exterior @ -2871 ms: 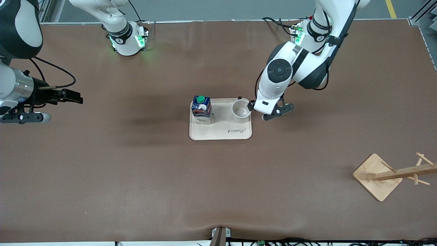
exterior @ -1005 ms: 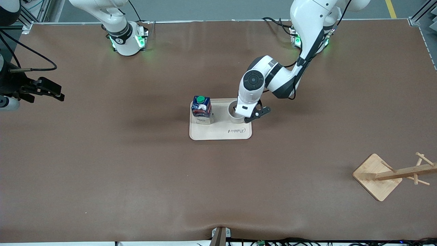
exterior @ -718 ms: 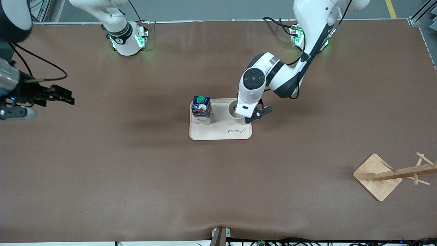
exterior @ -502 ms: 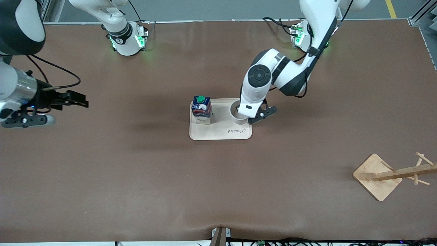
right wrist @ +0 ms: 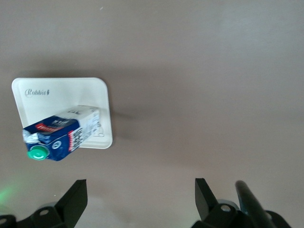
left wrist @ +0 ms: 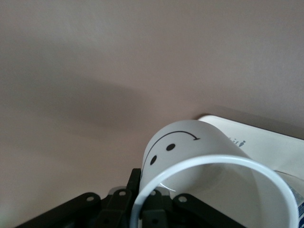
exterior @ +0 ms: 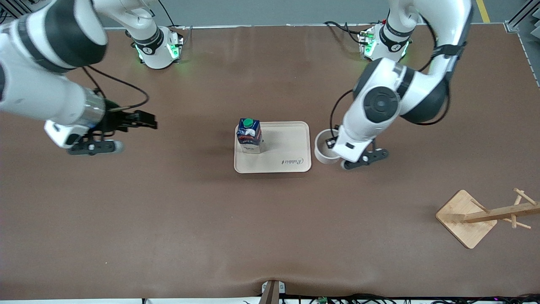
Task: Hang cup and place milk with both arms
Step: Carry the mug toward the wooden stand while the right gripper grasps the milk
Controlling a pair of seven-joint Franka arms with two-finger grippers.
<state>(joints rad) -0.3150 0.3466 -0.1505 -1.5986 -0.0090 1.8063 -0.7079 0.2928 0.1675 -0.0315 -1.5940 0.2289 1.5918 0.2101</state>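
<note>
The white cup (exterior: pixel 322 146) has a smiley face that shows in the left wrist view (left wrist: pixel 190 152). My left gripper (exterior: pixel 334 144) is shut on the cup's rim and holds it over the bare table, just off the tray's edge toward the left arm's end; its black fingers (left wrist: pixel 137 179) pinch the wall. The cup's handle is hidden. The dark blue milk carton (exterior: pixel 249 135) with a green cap stands on the beige tray (exterior: pixel 291 162), and shows in the right wrist view (right wrist: pixel 61 134). My right gripper (exterior: pixel 145 123) is open and empty (right wrist: pixel 141 187), over the table toward the right arm's end.
A wooden cup rack (exterior: pixel 485 215) with pegs stands on a square base near the left arm's end, nearer to the front camera. The tray also shows in the wrist views (right wrist: pixel 57 92) (left wrist: pixel 266 142). Brown table (exterior: pixel 270 232) spreads around.
My left gripper has lifted the cup off the tray and carried it toward the left arm's end. My right gripper has moved over the table toward the tray.
</note>
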